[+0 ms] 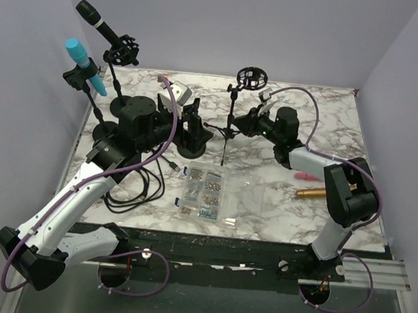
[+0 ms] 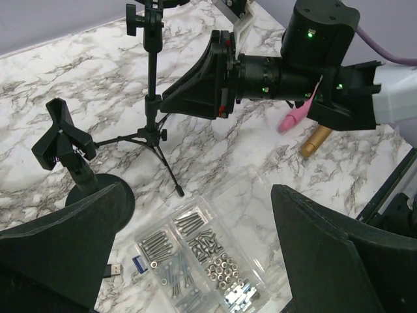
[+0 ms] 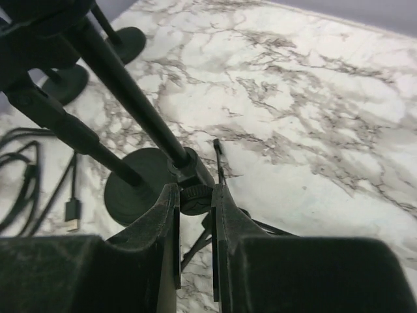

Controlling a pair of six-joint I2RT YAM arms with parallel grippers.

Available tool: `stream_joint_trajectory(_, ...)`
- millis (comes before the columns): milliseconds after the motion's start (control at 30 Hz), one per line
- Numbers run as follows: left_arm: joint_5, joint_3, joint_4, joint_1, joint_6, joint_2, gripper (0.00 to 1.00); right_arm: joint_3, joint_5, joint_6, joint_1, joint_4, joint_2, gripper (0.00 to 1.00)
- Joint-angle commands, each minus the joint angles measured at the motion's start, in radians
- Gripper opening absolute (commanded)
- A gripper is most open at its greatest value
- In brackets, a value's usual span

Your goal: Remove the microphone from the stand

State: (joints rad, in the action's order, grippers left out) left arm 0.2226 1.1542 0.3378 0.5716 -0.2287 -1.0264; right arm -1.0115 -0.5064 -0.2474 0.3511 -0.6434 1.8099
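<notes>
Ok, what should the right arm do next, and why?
Probably open the right gripper and let go of the tripod stand: its shock mount looks empty, while the blue microphone and black microphone sit in stands at far left.

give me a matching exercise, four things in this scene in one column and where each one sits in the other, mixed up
Things:
1 black microphone
2 blue microphone
3 gold microphone
4 screw box

Places:
a lying flat on the marble table, right side
b clipped in the leftmost stand
c held in a shock mount, back left
d flat on the table, middle, towards the near edge

Pairs: 1-c, 2-b, 3-a, 4-d
</notes>
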Motion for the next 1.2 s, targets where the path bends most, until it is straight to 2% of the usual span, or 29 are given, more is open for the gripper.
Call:
stream_joint_trajectory(0, 0.017, -0.002, -0.018, 0.003, 0.003, -0.007, 0.98, 0.091, 0.369, 0.338, 0.067, 0.051, -0.067, 0.00)
stream_joint_trajectory(167, 0.017, -0.004, -0.018, 0.003, 0.000, -0.015, 0.99, 0.107, 0.653, 0.541, 0.165, 0.014, -0.099, 0.00)
stream_joint_trajectory(267, 0.014, -0.004, -0.020, 0.005, 0.000, -0.017, 0.99, 0.108, 0.839, 0.739, 0.240, -0.035, -0.089, 0.00)
stream_joint_trajectory(467, 0.015, -0.005, -0.021, 0.004, -0.001, -0.013, 0.99, 0.093, 1.003, 0.982, 0.328, -0.067, -0.078, 0.01)
stream_joint_trajectory(567, 0.013, -0.007, -0.023, 0.005, -0.001, -0.008, 0.99, 0.084, 1.085, 1.107, 0.364, -0.141, -0.035, 0.01)
stream_joint_trajectory(633, 0.011, -0.009, -0.023, 0.005, -0.001, -0.005, 0.99, 0.068, 1.108, 1.136, 0.372, -0.150, -0.016, 0.01)
stream_joint_trajectory(767, 0.008, -0.010, -0.023, 0.004, 0.000, 0.003, 0.99, 0.038, 1.085, 1.095, 0.386, -0.078, -0.036, 0.17)
stream_joint_trajectory(833, 0.006, -0.010, -0.023, 0.004, 0.000, 0.009, 0.98, 0.041, 1.082, 1.078, 0.388, -0.063, -0.046, 0.19)
stream_joint_trajectory(967, 0.006, -0.010, -0.022, 0.004, 0.002, 0.017, 0.99, 0.067, 1.105, 1.019, 0.394, -0.056, -0.064, 0.46)
stream_joint_trajectory(1167, 0.012, -0.010, -0.023, 0.004, 0.000, 0.026, 0.98, 0.121, 1.133, 0.783, 0.394, 0.008, -0.167, 0.77)
